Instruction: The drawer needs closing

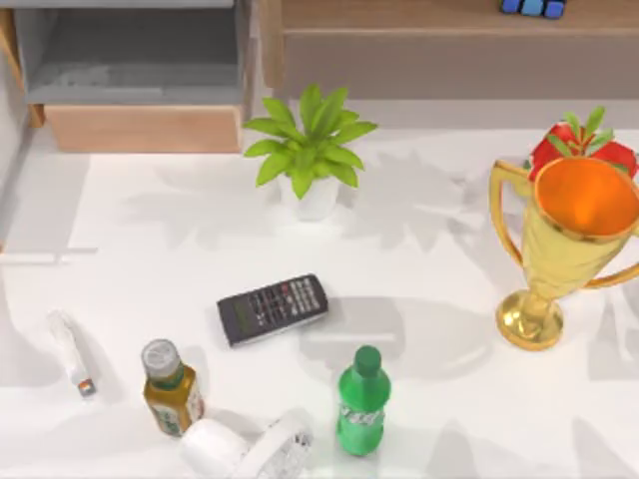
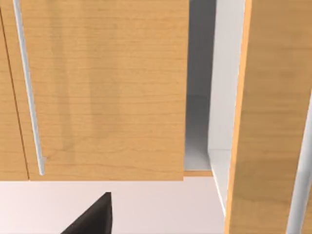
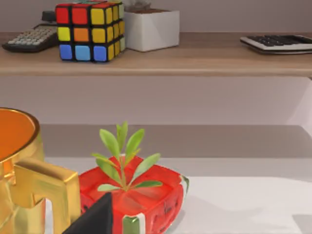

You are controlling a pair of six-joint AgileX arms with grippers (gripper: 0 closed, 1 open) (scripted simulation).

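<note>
The drawer [image 1: 145, 128] is seen pulled open at the table's [image 1: 439, 249] far left corner. No label can be read. Neither gripper's opening can be told.

Rendered tabletop scene, home-office feel: white table [image 1: 429, 249], wooden shelf [image 3: 195, 61], calculator [image 1: 273, 308], trophy [image 1: 559, 249], potted plant [image 1: 310, 150].

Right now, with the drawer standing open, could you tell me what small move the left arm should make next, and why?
Probably ease the left gripper forward to the drawer's tan front panel and push. The drawer stands pulled out at the table's far left with its grey inside showing, and the left wrist view already faces the wood close up.
</note>
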